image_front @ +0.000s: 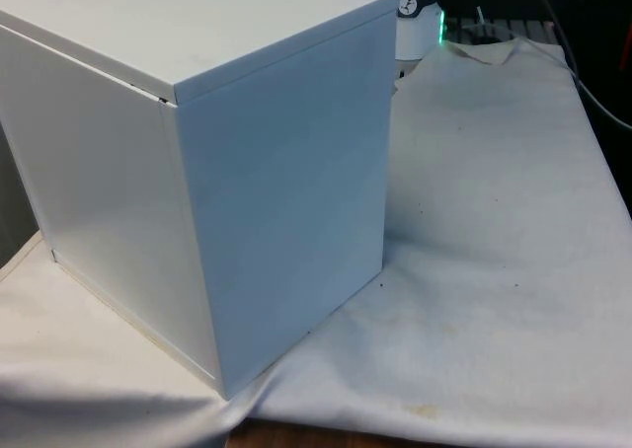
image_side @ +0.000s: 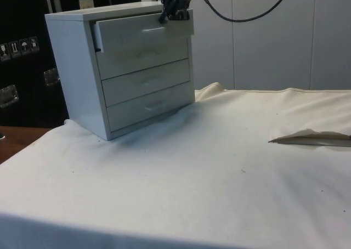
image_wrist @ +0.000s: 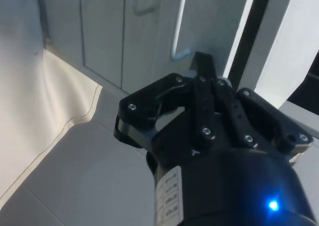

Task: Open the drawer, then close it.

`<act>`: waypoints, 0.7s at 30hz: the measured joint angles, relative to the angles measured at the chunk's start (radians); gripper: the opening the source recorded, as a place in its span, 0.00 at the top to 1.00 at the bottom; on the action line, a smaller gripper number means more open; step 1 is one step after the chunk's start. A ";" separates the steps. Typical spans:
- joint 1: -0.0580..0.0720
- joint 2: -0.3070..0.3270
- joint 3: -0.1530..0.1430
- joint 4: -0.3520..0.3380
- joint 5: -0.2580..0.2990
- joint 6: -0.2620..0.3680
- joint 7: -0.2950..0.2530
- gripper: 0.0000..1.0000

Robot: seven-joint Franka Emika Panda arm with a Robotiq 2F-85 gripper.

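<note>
The cloth (image_side: 219, 172) over the worktop lies bare in the foreground of the side view, with a flap folded up at one edge. Further back stands the chest (image_side: 77, 68), near the cloth's far corner, its four drawer fronts turned toward the side camera; in the front view the chest (image_front: 197, 162) shows plain panels, so the drawers must be read from the side. The top drawer (image_side: 142, 34) sits pulled out part way, its front standing proud of the three below, which lie flush. So the opening half looks done, though how far it should travel is a matter of judgement; the closing is already under way. At the drawer's far end, up by the top edge of its front, is the gripper (image_side: 175, 12), touching that front. In the wrist view the fingers (image_wrist: 203, 69) look drawn together near a handle (image_wrist: 178, 27), not around it. The next move is probably to keep pushing until it is shut.
</note>
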 measured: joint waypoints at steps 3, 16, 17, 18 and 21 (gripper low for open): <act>0.001 0.021 -0.015 0.016 0.004 0.025 0.000 1.00; 0.002 0.074 -0.055 0.054 0.011 0.098 0.004 1.00; 0.002 0.077 -0.058 0.057 0.012 0.105 0.004 1.00; 0.002 0.077 -0.058 0.057 0.012 0.105 0.004 1.00; 0.002 0.077 -0.064 0.058 0.013 0.115 0.004 1.00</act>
